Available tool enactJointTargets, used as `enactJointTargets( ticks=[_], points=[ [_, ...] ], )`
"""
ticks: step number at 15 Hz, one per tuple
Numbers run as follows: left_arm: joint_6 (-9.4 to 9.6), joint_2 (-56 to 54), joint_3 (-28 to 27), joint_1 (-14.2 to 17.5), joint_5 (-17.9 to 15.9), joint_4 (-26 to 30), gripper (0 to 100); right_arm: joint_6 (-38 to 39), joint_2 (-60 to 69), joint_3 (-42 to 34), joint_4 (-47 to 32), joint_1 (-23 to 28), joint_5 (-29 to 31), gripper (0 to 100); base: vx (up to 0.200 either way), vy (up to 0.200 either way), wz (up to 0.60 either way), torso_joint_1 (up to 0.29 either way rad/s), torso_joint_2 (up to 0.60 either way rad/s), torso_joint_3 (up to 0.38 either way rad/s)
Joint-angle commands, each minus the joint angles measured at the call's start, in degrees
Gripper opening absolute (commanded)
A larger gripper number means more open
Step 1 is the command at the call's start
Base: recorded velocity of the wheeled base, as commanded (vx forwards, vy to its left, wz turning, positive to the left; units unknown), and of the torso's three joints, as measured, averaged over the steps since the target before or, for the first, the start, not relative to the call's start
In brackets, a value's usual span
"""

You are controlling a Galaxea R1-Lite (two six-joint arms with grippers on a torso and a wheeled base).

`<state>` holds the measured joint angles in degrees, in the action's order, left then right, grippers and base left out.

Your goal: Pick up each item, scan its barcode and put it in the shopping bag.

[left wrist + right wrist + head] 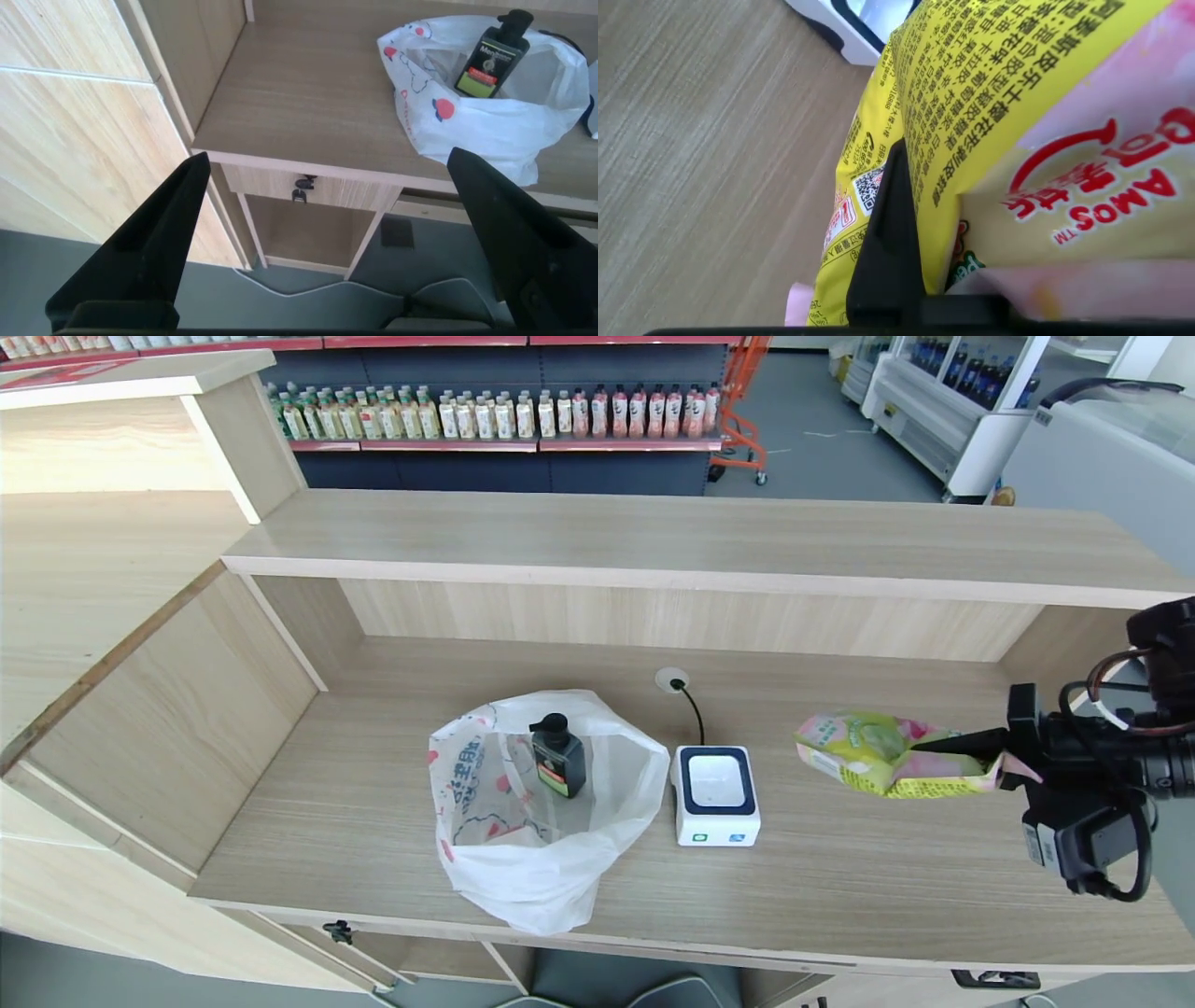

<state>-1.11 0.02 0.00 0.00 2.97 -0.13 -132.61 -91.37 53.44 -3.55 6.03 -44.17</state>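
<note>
- Head view: my right gripper (962, 747) is clamped on one end of the snack packet (878, 756). The packet juts out toward the scanner (715, 793) but sits to its right, apart from it. On the scanner's other side is the shopping bag (523, 859), just beside it, with a black pump bottle (558, 761) standing upright inside. I judge that scanning comes next, then bagging. Because I hold only the packet's end, the free length could sag or twist as I swing it over, and the scan window would miss the code.
- Left wrist view: my left gripper (327, 168) is spread wide and holds nothing. It is raised off the front edge of the counter (299, 93), well apart from the bag (486, 131). With nothing propping the limp plastic mouth, the packet could catch the rim and push the bag along the counter. It could also tip the bottle (491, 61) on its way in.
- Right wrist view: one finger (892, 243) lies flat against the packet's (1018, 112) yellow printed side, and a corner of the scanner (850, 19) shows beyond it. A small square code sits right beside that finger, but I cannot tell where the barcode lies. If it is under my finger or on the face turned away, the pass will read nothing. Glossy film could also creep out of the pinch.
</note>
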Motion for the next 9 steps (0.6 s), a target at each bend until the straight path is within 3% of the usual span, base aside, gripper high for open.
enactJointTargets(
  ticks=[1,4,9],
  points=[
    [-0.03,-0.02,0.00,0.00,0.01,-0.04,100,-2.74,-3.55,2.45,-0.93,2.14,-0.04,0,0.000,0.000,0.00,0.000,0.00,0.000],
    [-0.03,-0.02,0.00,0.00,0.01,0.05,100,-3.71,-6.72,4.30,-1.02,2.14,-0.04,0,0.000,0.000,0.00,0.000,0.00,0.000],
    [-0.03,-0.02,0.00,0.00,0.01,-0.04,100,-3.62,-7.16,5.53,-3.04,-2.17,-0.04,0,0.000,0.000,0.00,0.000,0.00,0.000]
  ],
)
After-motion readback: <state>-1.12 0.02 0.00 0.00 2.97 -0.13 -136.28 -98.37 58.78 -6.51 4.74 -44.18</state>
